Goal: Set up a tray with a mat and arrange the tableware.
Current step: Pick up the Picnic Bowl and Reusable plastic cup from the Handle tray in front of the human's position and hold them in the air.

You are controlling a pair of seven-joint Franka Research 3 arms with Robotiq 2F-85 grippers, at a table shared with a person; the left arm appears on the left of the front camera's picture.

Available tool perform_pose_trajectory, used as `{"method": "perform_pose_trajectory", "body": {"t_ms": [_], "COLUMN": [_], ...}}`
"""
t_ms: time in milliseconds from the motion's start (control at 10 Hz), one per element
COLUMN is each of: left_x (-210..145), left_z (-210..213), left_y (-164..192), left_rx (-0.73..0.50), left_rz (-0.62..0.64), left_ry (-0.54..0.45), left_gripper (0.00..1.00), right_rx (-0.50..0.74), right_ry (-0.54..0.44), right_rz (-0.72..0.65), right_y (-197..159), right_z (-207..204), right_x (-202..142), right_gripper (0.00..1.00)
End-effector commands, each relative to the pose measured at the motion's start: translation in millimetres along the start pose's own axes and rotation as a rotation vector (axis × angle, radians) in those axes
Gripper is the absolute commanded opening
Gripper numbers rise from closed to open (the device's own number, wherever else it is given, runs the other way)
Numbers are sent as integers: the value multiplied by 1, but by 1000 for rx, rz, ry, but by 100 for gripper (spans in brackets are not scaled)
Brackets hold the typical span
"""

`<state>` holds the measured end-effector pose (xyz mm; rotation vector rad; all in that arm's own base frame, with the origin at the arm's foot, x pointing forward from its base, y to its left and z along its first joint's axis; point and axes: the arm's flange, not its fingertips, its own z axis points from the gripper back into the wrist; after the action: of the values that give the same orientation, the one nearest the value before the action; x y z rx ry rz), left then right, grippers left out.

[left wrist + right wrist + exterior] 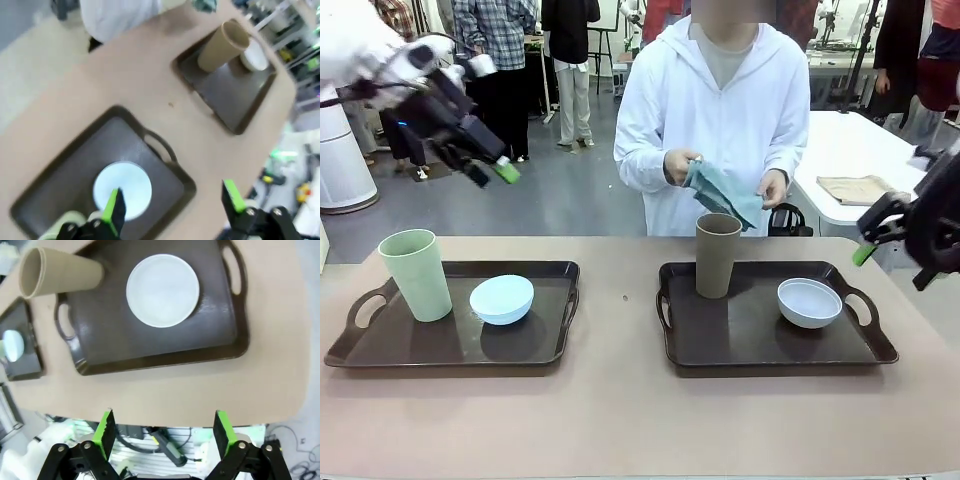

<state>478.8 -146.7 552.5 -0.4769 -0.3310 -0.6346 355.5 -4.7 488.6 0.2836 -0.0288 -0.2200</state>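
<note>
Two dark handled trays sit side by side on the tan table [620, 410]. The left tray [380, 352] carries the pale green cup [416, 274], upright at its left end, with the light blue bowl [502, 298] just beside it. On the right tray [750, 345], the brown cup [717, 255] stands at the far left corner, well apart from the white bowl [809, 302]. Across the table, the person's hands [680, 165] hold a teal mat [722, 195] above and behind the brown cup. The left gripper [172, 189] hangs high over the left tray, fingers spread and empty. The right gripper [164, 413] hovers above the table's right side, likewise spread and empty.
</note>
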Motion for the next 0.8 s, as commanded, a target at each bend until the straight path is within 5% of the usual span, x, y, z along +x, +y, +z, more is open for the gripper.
{"method": "perform_pose_trajectory", "body": {"t_ms": [0,300,700], "left_x": [11,17,21], "left_z": [-36,-69,-60], "left_y": [-27,-66,-64], "left_rx": [111,75,84], "left_rz": [-150,-224,-204], "left_ry": [-22,-8,7], "left_gripper": [100,100,100], "right_rx": [-86,-59,-75], "right_ry": [31,25,44], "right_rz": [-11,-17,8], "right_y": [16,17,17], "right_z": [-10,-14,-22], "right_x": [17,28,16], "right_gripper": [100,100,100]}}
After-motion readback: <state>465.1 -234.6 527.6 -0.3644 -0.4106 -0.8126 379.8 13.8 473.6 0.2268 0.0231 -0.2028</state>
